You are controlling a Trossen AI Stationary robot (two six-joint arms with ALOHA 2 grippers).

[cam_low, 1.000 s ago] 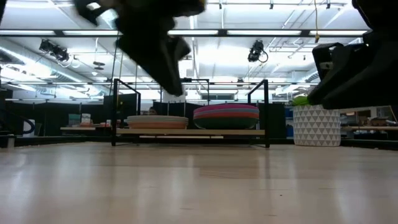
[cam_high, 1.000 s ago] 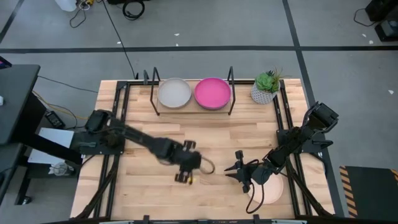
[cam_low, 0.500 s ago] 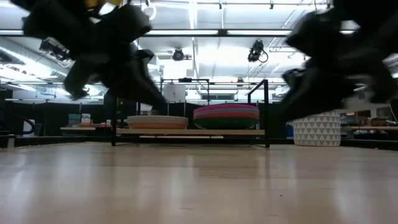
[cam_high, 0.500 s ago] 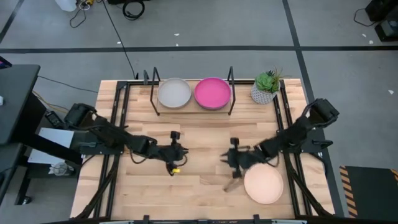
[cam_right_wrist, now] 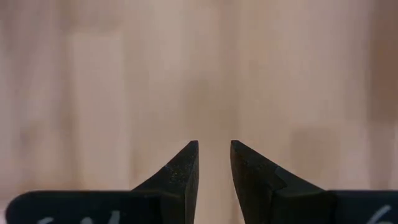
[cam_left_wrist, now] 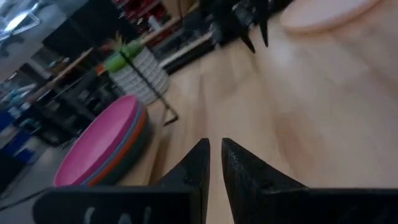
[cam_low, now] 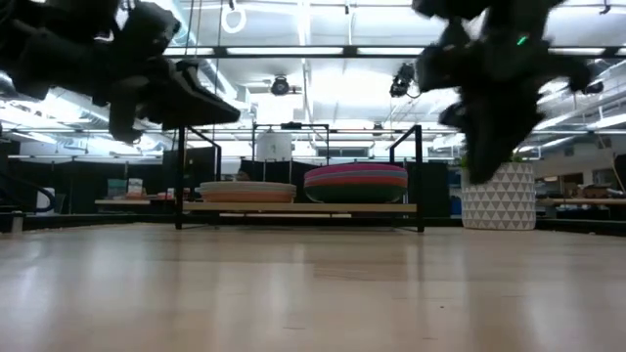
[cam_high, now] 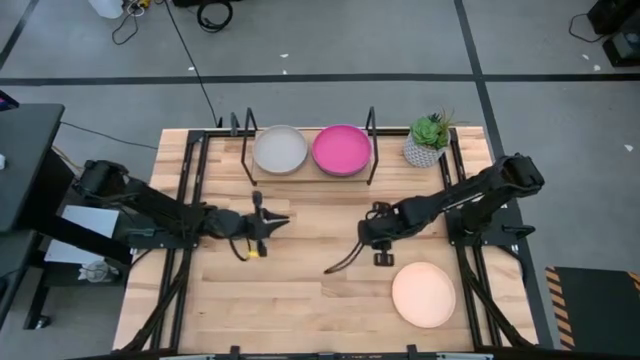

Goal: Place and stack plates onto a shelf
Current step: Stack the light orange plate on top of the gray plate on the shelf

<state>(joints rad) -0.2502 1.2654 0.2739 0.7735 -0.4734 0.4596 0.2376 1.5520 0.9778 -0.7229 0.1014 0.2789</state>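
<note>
A cream plate (cam_high: 424, 295) lies flat on the tabletop near the near right corner; its edge also shows in the left wrist view (cam_left_wrist: 323, 14). On the shelf (cam_high: 310, 178) at the far edge stand two stacks, one topped by a grey plate (cam_high: 280, 150) and one by a pink plate (cam_high: 342, 150). The low view shows several colours under the pink plate (cam_low: 356, 174). My left gripper (cam_high: 268, 222) hovers left of centre, shut, pointing toward the right. My right gripper (cam_high: 376, 238) hangs right of centre, far-left of the cream plate, pointing down at bare wood (cam_right_wrist: 213, 144), fingers nearly together.
A potted plant in a white patterned pot (cam_high: 428, 140) stands right of the shelf at the far right corner. Black frame rails (cam_high: 190, 200) run along both table sides. Bare wood lies between the two grippers and along the near edge.
My left gripper has drawn back from the near middle toward the table's left and far edge, and risen. My right gripper has moved off the cream plate's left edge toward the far edge. The plate now shows whole and uncovered on the table.
</note>
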